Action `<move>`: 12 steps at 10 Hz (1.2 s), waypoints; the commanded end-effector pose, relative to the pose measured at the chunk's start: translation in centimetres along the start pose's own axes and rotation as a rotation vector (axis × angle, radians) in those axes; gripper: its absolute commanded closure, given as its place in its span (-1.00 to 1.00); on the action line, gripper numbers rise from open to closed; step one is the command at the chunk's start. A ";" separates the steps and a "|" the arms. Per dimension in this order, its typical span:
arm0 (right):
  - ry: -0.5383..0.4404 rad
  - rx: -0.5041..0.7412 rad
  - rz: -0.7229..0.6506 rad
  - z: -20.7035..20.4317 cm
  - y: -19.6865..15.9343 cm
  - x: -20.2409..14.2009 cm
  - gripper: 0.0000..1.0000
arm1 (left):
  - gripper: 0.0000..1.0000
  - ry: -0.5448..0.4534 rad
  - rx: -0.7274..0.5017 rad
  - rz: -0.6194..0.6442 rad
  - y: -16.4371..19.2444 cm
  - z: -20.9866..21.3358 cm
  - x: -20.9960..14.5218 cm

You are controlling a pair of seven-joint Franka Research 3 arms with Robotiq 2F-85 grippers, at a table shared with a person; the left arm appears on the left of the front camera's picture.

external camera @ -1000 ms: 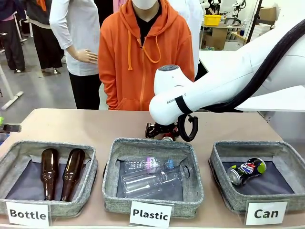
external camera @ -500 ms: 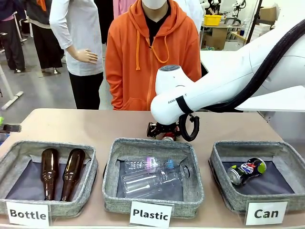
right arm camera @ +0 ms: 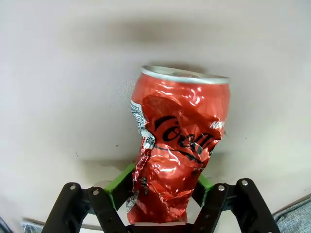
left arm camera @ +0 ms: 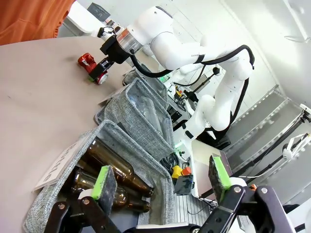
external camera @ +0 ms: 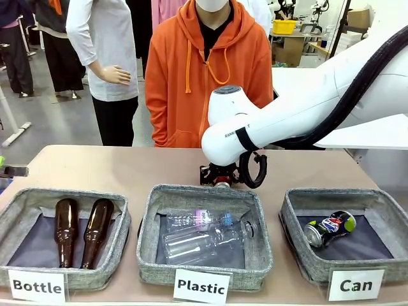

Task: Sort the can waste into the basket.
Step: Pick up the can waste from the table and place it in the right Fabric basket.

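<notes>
Drifted slightly right behind Plastic basket (external camera: 204, 274), my R hand (right arm camera: 163, 187) clamped on red can (right arm camera: 177, 145); L hand (left arm camera: 160, 182) apart.

Glossy crumpled red metal can (right arm camera: 177, 150) on a smooth matt table (right arm camera: 58, 97); baskets (external camera: 347, 241) of rough grey woven cloth.

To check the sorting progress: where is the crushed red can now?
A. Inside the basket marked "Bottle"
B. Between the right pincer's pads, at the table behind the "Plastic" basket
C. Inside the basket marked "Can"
B: the right pincer has its green pads pressed on the crushed red can, over bare table.
</notes>
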State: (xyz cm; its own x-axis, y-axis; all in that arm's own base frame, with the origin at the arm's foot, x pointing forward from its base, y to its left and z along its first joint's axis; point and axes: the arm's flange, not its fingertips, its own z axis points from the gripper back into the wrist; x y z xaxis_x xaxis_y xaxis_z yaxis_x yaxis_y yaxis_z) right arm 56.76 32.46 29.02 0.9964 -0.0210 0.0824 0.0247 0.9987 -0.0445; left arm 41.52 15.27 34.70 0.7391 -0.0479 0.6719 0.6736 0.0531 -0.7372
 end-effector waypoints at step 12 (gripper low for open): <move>0.013 0.139 0.117 13.1 -9.2 -4.5 1.00 | -1.00 -0.015 0.000 -0.007 -0.4 -0.2 0.1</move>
State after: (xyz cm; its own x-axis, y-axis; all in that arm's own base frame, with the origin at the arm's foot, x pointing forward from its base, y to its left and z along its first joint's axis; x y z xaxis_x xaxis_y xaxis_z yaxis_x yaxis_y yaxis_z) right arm 54.45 26.67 39.68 0.9937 0.0294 0.1077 -0.0321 0.9992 0.0232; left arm 41.52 15.27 34.74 0.7384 -0.0480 0.6726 0.6743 0.0535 -0.7365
